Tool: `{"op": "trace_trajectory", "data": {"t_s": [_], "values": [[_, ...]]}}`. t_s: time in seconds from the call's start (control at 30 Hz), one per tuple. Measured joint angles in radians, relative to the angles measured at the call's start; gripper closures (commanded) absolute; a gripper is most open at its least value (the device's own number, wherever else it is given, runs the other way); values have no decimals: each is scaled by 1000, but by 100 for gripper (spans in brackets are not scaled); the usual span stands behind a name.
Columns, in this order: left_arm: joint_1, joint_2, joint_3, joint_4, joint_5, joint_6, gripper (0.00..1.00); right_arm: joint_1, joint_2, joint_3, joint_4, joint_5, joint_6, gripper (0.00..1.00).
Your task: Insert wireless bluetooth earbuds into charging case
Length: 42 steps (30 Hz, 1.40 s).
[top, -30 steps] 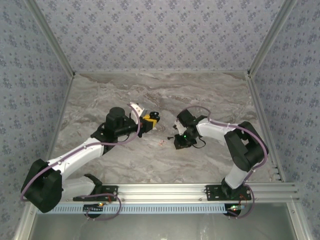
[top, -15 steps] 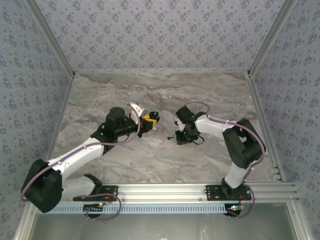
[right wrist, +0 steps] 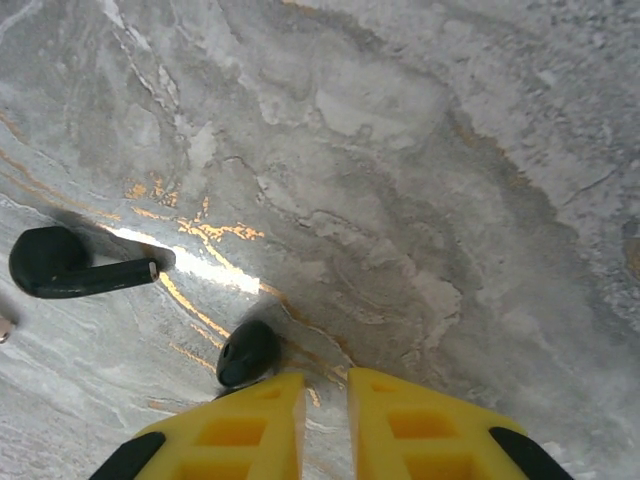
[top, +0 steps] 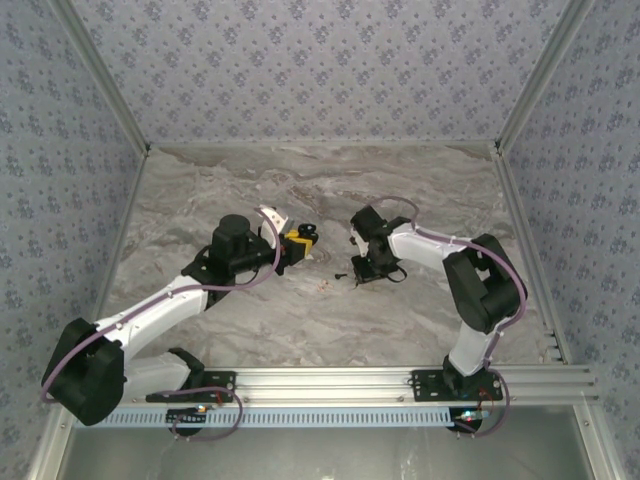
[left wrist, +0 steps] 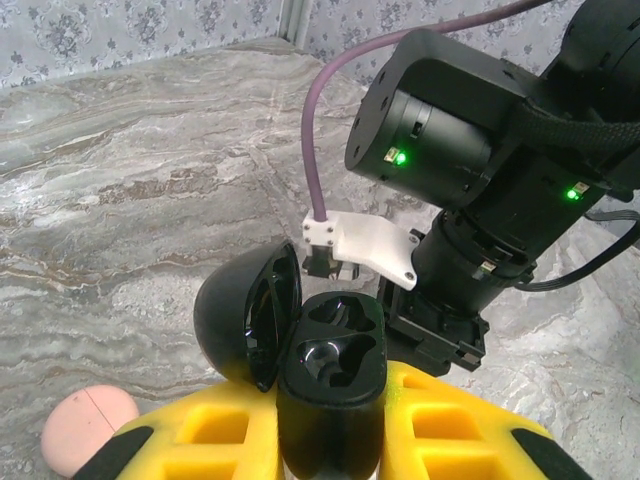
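- Pinching the open charging case [left wrist: 330,370], the left hand [left wrist: 330,432] is holding it upright.
- Right of the case, the empty, nearly pressed-together right hand [right wrist: 326,385] is crowding an earbud [right wrist: 248,352] on the counter [right wrist: 420,150], risking flicking it away.

**Table** [top: 420,190]: flat top with a grey marble pattern, paler swirls and thin gold-orange veins. Patterned wall panels close it on three sides.

**Item 1, stemmed earbud** [right wrist: 70,265]: black and glossy, lying on its side on the bare marble. A rounded head joins a short stem with a small silver tip. This is the reference piece for the entries below.

**Item 2, second earbud** [right wrist: 248,352]: black and rounded. In the right wrist view it lies near the stemmed earbud, below and to its right, not touching. Its stem cannot be made out.

**Item 3, pink disc** [left wrist: 88,430]: small, salmon-coloured and smooth, with a fine seam across its top. It lies flat on the marble, well away from the stemmed earbud and hidden by the left hand in the overhead view.
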Motion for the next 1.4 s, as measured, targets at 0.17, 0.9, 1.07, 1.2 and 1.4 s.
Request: {"op": "trace_trajectory", "data": {"t_s": [0.17,0.9,1.07,1.2,1.4], "values": [[0,-9,0,-17,-9,7,79,-27,-54,0,-7,-44,5,64],[0,-14,0,-40,-26,23,79,50,-42,29,-29,23,410,55],[0,-14,0,-39,-26,23,79,63,-8,60,-52,56,443,59],[0,-14,0,-39,-26,23,79,66,21,87,-55,68,457,63],[0,-14,0,-39,-26,23,79,72,52,99,-62,73,468,66]]}}
